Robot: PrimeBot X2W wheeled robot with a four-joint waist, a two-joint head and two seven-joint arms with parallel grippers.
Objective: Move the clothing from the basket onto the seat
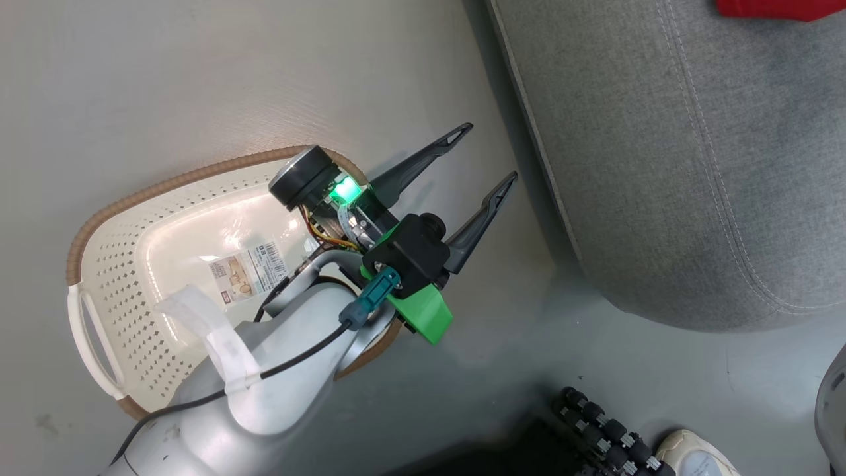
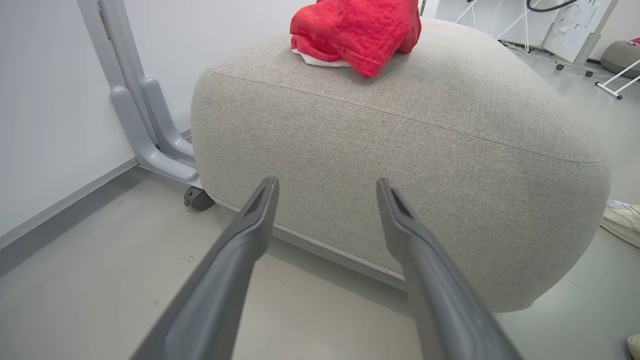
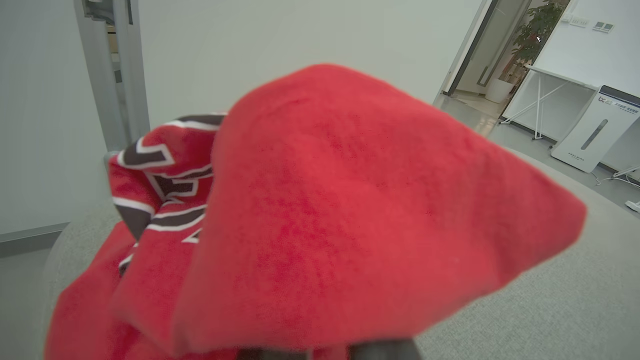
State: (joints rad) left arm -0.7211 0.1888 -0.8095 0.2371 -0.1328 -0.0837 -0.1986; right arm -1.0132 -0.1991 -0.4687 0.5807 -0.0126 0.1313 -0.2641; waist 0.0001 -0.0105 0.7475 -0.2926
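- The left gripper [image 1: 489, 152] hangs with its two fingers spread wide and nothing between them.
- Just beneath and behind its wrist lies the basket [image 1: 112, 284]. The part of its bottom not covered by the arm is bare apart from the paper label [image 1: 248, 271], so it looks emptied.
- Ahead of those fingertips, across a strip of floor, stands the seat [image 2: 400, 175], which the fingers do not touch.
- Farther along the same line, up on the seat's top, rests the clothing [image 2: 357, 32] in a red heap.
- The right gripper [image 3: 350, 352] has its fingers drawn almost together under a tented fold of plain red cloth, apparently pinching it. The jersey's lettered part lies just beyond and to the left of that fold, and the grey cushion shows below and beyond both.
- The jersey appears to be over the seat, so the moving seems all but finished. What looks left is for the right fingers to release the fold so that it settles, then draw clear.
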